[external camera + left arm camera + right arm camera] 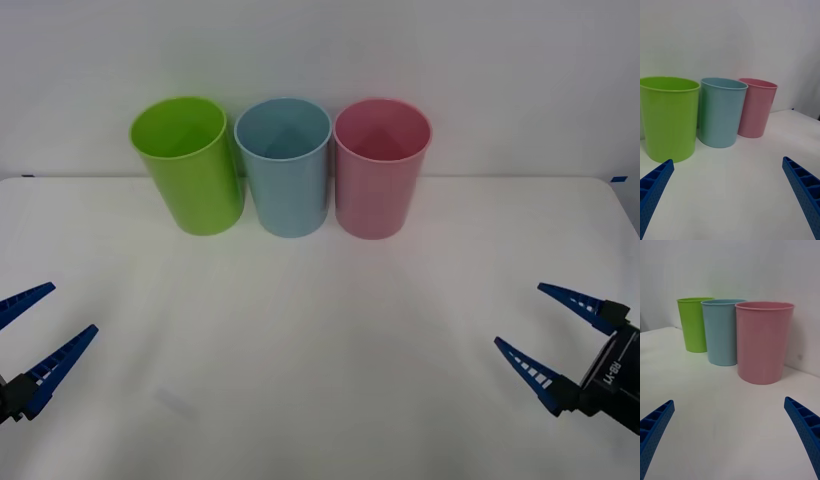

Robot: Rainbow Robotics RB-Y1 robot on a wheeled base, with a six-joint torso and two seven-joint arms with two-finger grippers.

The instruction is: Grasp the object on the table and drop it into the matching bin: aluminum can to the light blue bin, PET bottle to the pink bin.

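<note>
Both tools wide, holding nothing: left tool (pixel 28 350) near-left, right tool (pixel 560 335) near-right. We find no can on the surface (pixel 320 350); bearing undeterminable. Light blue bin (pixel 285 165) far centre, between both arms.

1. The left gripper (pixel 34 318) has two long blue fingers that taper to sharp points, set on a black base
2. Gaps between ribs run along the side of one left finger (pixel 55 367)
3. The right gripper (pixel 528 316) has the same blue ribbed fingers (pixel 805 422), dotted with small holes
4. Its black body carries white lettering
</note>
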